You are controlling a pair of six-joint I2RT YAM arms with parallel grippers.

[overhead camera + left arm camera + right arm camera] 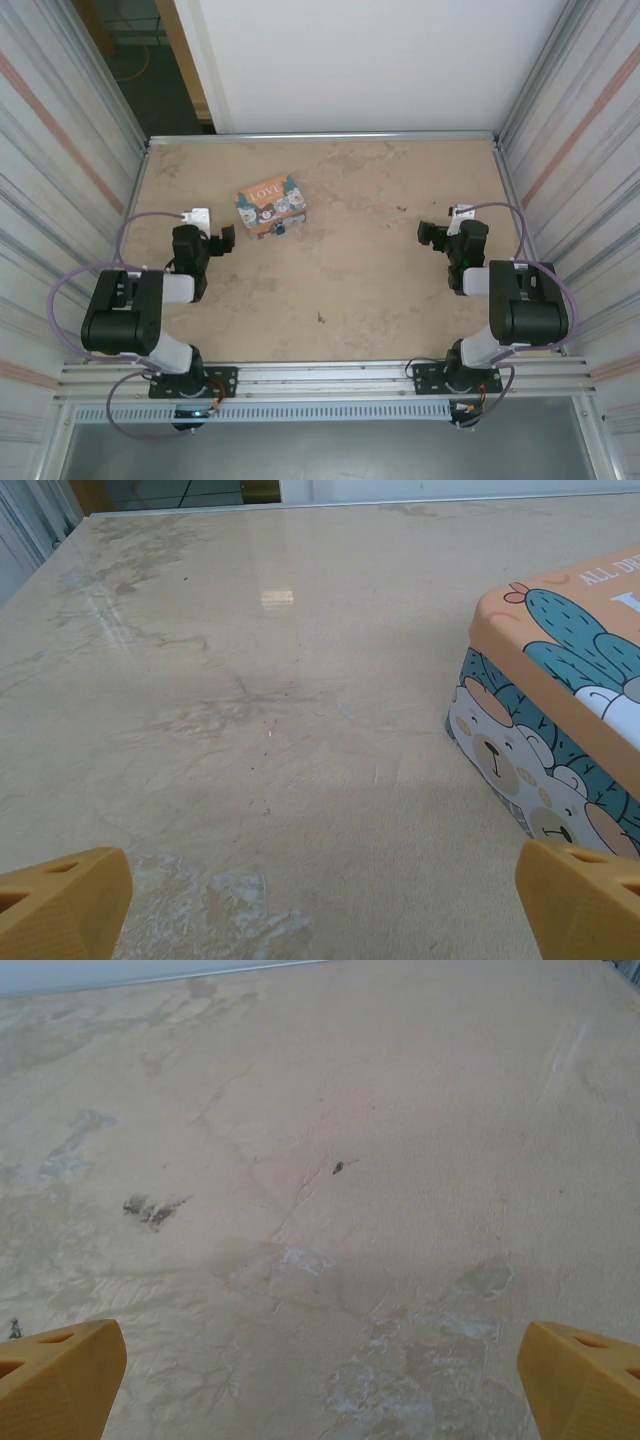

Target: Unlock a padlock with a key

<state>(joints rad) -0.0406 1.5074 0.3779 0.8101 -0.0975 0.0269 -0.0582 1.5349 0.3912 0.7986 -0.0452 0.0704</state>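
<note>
Top view: the padlock is a small dark-blue speck at the near edge of the box, touching it or just beside it; I cannot tell which. The left gripper sits just left of the box. The right gripper is well apart, across the table. Where the key lies I cannot tell. The step looks like the first reach. The left arm is nearer and should come in low from the near side, so the box wall blocks neither finger.

Left wrist: the left gripper is released, its fingers spread wide. The box stands ahead to the right.

Right wrist: the right gripper is released too, over bare table with a few dark marks.
</note>
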